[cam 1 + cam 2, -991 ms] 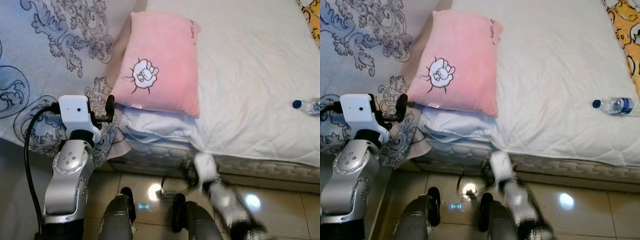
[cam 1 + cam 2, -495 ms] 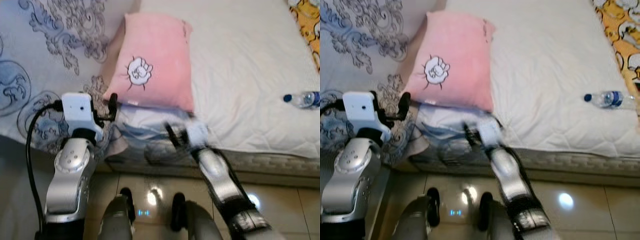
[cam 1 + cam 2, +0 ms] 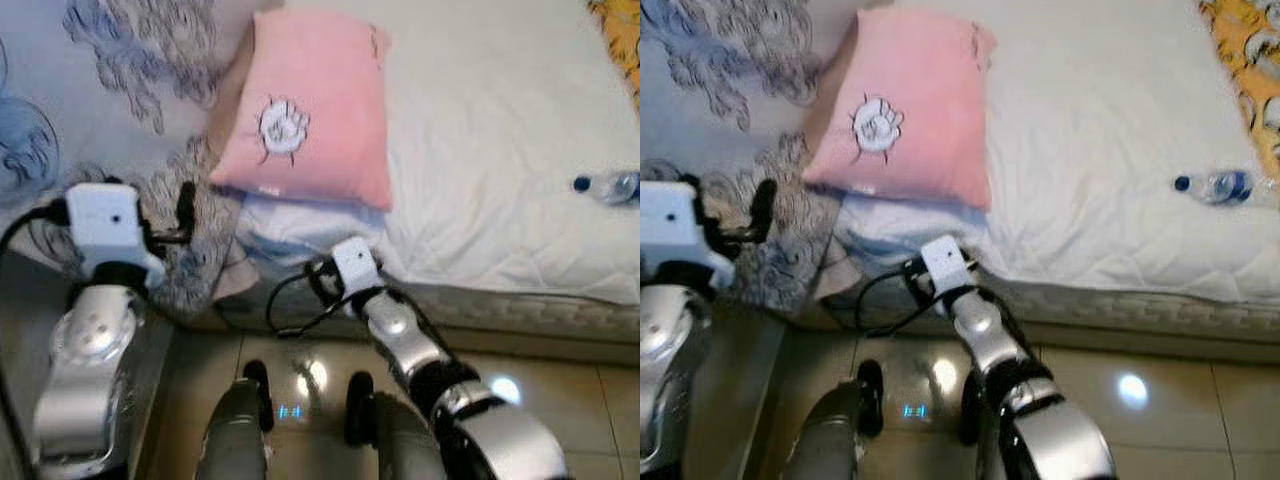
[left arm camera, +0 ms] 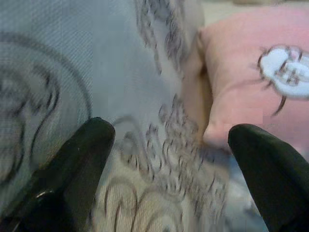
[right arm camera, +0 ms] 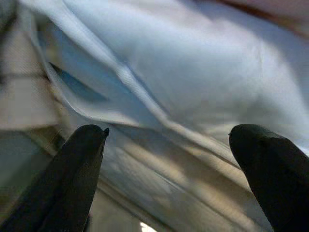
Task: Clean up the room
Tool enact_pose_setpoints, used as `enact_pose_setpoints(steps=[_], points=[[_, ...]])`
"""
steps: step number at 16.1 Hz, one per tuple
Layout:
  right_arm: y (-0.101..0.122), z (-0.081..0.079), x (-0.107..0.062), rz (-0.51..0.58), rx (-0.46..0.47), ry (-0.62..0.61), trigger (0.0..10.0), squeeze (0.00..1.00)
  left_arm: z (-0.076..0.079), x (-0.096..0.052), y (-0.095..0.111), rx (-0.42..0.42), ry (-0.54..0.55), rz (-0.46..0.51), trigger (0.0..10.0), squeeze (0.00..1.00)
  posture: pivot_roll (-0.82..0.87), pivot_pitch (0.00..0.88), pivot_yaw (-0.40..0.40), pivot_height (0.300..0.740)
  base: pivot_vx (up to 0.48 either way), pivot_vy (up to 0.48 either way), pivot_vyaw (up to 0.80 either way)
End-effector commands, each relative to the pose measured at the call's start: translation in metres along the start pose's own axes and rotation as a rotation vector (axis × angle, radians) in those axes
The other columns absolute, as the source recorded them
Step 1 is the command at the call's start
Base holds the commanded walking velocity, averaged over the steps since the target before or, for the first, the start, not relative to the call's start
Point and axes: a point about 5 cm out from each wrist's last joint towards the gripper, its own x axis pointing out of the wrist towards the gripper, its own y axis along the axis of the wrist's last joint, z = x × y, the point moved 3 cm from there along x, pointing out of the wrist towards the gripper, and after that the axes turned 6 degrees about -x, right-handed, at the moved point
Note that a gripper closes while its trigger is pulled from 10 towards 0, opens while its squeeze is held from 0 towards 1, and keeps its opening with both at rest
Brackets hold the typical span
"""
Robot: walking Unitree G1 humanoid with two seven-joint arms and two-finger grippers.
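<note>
The right gripper [image 5: 164, 145] has swung up from low beside the robot's legs over the last second and now points at the corner of the bed [image 3: 500, 150], its fingers [image 5: 77, 174] spread wide and holding nothing. Straight ahead of those fingers, filling the gap between them, lies a rumpled pale blue sheet [image 5: 183, 63] that bulges out from under the pink pillow [image 3: 310, 100]; the fingertips look near the cloth but not yet touching it. The left gripper [image 4: 169, 159] has stayed raised, its fingers [image 4: 82, 159] also parted and empty, with the grey-patterned quilt [image 4: 58, 72] just beyond them and the pillow's edge past the far finger. The whole head view has shifted and blurred, so the camera moved too; the pillow itself seems not to have been handled. A water bottle [image 3: 610, 186] lies on the white mattress well off to the right of both sets of fingers. The right gripper is only passing the loose sheet, and moving right, still open, toward the water bottle looks like the next call.
</note>
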Motion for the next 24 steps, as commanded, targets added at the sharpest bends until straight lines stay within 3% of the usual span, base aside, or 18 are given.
enact_pose_setpoints(steps=[1, 8, 10, 11, 13, 15, 16, 17, 18, 19, 20, 22, 24], points=[[-0.007, 0.004, -0.002, -0.033, -0.023, -0.028, 10.0, 0.00, -0.004, -0.007, 0.002, 0.019, 0.012, -0.009, 10.0, 0.00, 0.29, 0.458, -0.060, 0.740, 0.000, 0.000, 0.00], [-0.029, 0.013, -0.005, -0.177, -0.034, -0.041, 10.0, 0.00, -0.005, -0.020, 0.008, 0.044, -0.005, -0.045, 10.0, 0.00, 0.32, 0.504, -0.044, 0.740, 0.000, 0.000, 0.00], [-0.037, 0.010, -0.007, -0.231, -0.010, -0.011, 10.0, 0.00, 0.002, -0.019, 0.005, 0.067, -0.039, -0.066, 10.0, 0.00, 0.31, 0.492, -0.053, 0.740, 0.000, 0.000, 0.00], [-0.033, 0.010, -0.006, -0.209, -0.001, -0.011, 10.0, 0.00, 0.003, -0.019, 0.003, 0.064, -0.040, -0.070, 10.0, 0.00, 0.30, 0.485, -0.059, 0.740, 0.000, 0.000, 0.00], [-0.014, 0.018, -0.004, -0.051, 0.041, -0.050, 10.0, 0.00, 0.002, -0.019, -0.009, 0.042, -0.025, -0.106, 10.0, 0.00, 0.25, 0.449, -0.086, 0.740, 0.000, 0.000, 0.00], [-0.009, 0.028, -0.019, 0.096, 0.071, -0.100, 10.0, 0.00, 0.011, -0.023, -0.026, 0.011, -0.038, -0.141, 10.0, 0.00, 0.20, 0.398, -0.109, 0.740, 0.000, 0.000, 0.00], [-0.002, 0.037, -0.042, 0.183, 0.073, -0.150, 10.0, 0.00, 0.027, -0.021, -0.036, -0.030, -0.064, -0.150, 10.0, 0.00, 0.14, 0.312, -0.127, 0.740, 0.000, 0.000, 0.00], [0.000, 0.040, -0.048, 0.199, 0.072, -0.164, 10.0, 0.00, 0.031, -0.019, -0.039, -0.039, -0.072, -0.149, 10.0, 0.00, 0.13, 0.297, -0.129, 0.740, 0.000, 0.000, 0.00], [0.011, 0.055, -0.073, 0.262, 0.048, -0.237, 10.0, 0.00, 0.046, -0.012, -0.047, -0.078, -0.107, -0.142, 10.0, 0.00, 0.10, 0.207, -0.136, 0.740, 0.000, 0.000, 0.00], [0.014, 0.060, -0.078, 0.278, 0.041, -0.256, 10.0, 0.00, 0.049, -0.010, -0.048, -0.088, -0.113, -0.140, 10.0, 0.00, 0.10, 0.207, -0.136, 0.740, 0.000, 0.000, 0.00], [0.022, 0.081, -0.095, 0.327, 0.013, -0.331, 10.0, 0.00, 0.054, -0.003, -0.054, -0.110, -0.125, -0.134, 10.0, 0.00, 0.07, 0.113, -0.131, 0.740, 0.000, 0.000, 0.00], [0.024, 0.108, -0.116, 0.335, -0.027, -0.415, 10.0, 0.00, 0.058, 0.002, -0.059, -0.127, -0.132, -0.121, 10.0, 0.00, 0.06, 0.065, -0.120, 0.740, 0.000, 0.000, 0.00], [0.017, 0.136, -0.128, 0.273, -0.034, -0.534, 10.0, 0.00, 0.060, 0.007, -0.059, -0.146, -0.139, -0.097, 10.0, 0.00, 0.04, 0.012, -0.085, 0.740, 0.000, 0.000, 0.00]])
